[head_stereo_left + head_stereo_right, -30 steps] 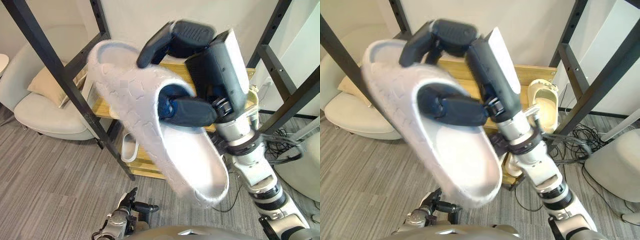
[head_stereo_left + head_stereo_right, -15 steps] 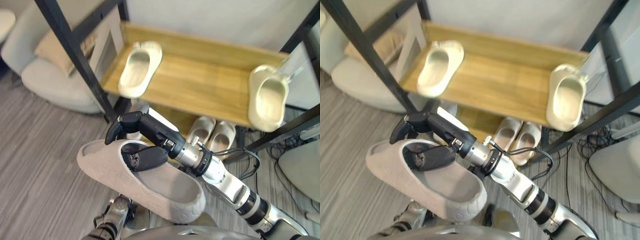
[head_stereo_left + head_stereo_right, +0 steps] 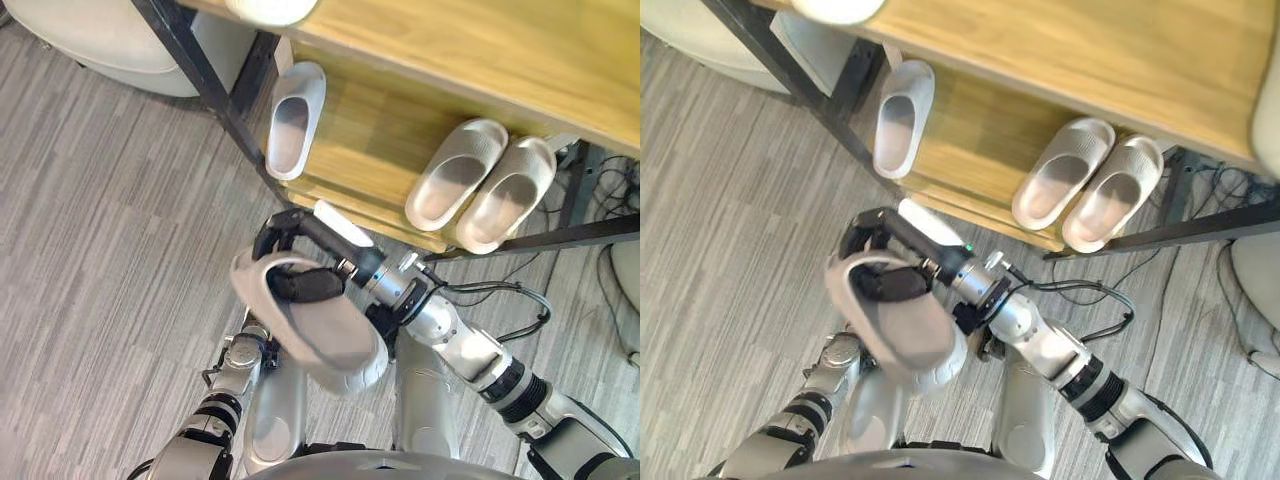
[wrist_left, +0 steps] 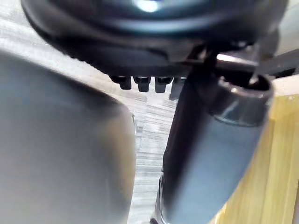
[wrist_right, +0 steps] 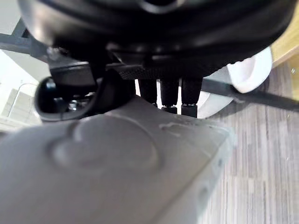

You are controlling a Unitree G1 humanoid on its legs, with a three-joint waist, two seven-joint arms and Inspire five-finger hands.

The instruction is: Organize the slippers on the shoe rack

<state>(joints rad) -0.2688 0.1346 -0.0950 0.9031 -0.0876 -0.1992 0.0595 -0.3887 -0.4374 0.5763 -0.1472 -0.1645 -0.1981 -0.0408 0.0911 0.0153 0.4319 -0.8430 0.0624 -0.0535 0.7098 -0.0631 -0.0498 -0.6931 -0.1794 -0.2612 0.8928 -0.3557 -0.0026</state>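
Right hand (image 3: pixel 305 285) grips slipper (image 3: pixel 332 338) mid-air: carry step. Next, probably: set it beside lone slipper (image 3: pixel 293 120) on lower shelf (image 3: pixel 370 150).

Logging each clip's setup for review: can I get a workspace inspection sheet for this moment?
Surface: shoe rack's lower shelf holds three slippers; upper shelf above.
Job's things: grey slipper held in front of the rack; single slipper at the lower shelf's left; pair side by side at its right; another slipper on the upper shelf's edge.
Clutter: nothing seen.
Robot hands: right robot hand shut on the grey slipper, thumb inside; left robot hand low, below it.
Cables: dark cables on the floor by the rack's right post.
Surroundings: grey carpet; pale armchair.
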